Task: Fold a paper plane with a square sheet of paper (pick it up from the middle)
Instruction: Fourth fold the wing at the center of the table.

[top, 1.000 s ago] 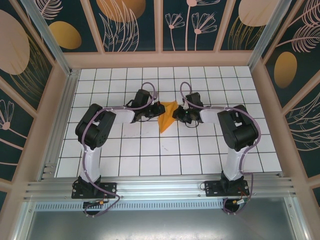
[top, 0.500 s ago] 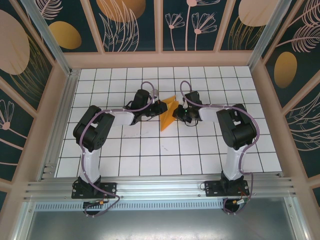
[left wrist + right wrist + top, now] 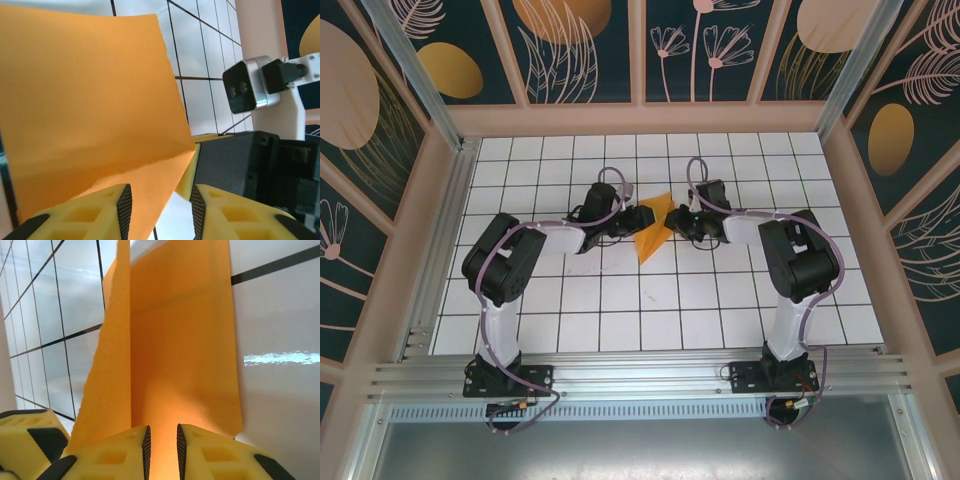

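Observation:
The bright-orange sheet of paper sits mid-table as a folded, pointed shape with one flap standing up. My left gripper is at its left edge and my right gripper at its right edge. In the left wrist view the left gripper is open, and the paper leans against its left finger. In the right wrist view the right gripper has its jaws a narrow gap apart over the paper, which has an upright fold on the left.
The white grid table is walled by a wooden frame with leaf-pattern panels. A metal rail runs along the near edge. The right arm's wrist camera sits close in front of my left fingers.
The paper is still a folded, pointed shape. Both grippers' jaws have widened, the left one more.

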`<state>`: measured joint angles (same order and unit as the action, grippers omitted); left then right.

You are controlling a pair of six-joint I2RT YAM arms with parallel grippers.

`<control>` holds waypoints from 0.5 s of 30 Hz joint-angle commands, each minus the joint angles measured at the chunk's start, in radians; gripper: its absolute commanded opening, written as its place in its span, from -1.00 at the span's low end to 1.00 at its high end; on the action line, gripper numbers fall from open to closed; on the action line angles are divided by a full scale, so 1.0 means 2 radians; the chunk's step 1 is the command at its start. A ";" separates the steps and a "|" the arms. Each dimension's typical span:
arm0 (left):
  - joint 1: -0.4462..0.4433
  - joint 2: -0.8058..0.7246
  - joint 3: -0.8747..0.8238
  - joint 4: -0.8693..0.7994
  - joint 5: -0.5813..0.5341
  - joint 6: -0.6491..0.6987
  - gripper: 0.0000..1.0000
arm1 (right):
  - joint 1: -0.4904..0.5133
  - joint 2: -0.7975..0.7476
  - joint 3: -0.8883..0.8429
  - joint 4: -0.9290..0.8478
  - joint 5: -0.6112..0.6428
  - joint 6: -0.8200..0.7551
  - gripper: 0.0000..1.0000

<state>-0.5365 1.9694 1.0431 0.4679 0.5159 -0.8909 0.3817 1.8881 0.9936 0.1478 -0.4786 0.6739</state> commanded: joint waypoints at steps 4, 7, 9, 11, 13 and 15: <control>0.026 -0.063 -0.058 0.014 -0.016 -0.007 -0.18 | -0.012 -0.038 -0.047 0.090 -0.054 0.041 -0.29; 0.031 -0.074 -0.078 0.007 -0.025 -0.005 -0.16 | -0.012 -0.053 -0.069 0.120 -0.059 0.047 -0.21; 0.032 -0.078 -0.084 0.000 -0.028 -0.003 -0.14 | -0.012 -0.065 -0.088 0.145 -0.063 0.052 -0.12; 0.032 -0.082 -0.089 -0.006 -0.032 0.001 -0.14 | -0.012 -0.071 -0.098 0.157 -0.065 0.055 -0.07; 0.033 -0.084 -0.091 -0.011 -0.038 0.004 -0.14 | -0.012 -0.070 -0.100 0.163 -0.067 0.056 -0.05; 0.033 -0.084 -0.090 -0.013 -0.040 0.005 -0.14 | -0.011 -0.066 -0.101 0.167 -0.066 0.057 -0.05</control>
<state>-0.4721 1.8366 0.8692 0.4522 0.4580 -0.8959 0.3614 1.7767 0.8066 0.4030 -0.5854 0.7727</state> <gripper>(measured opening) 0.430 0.476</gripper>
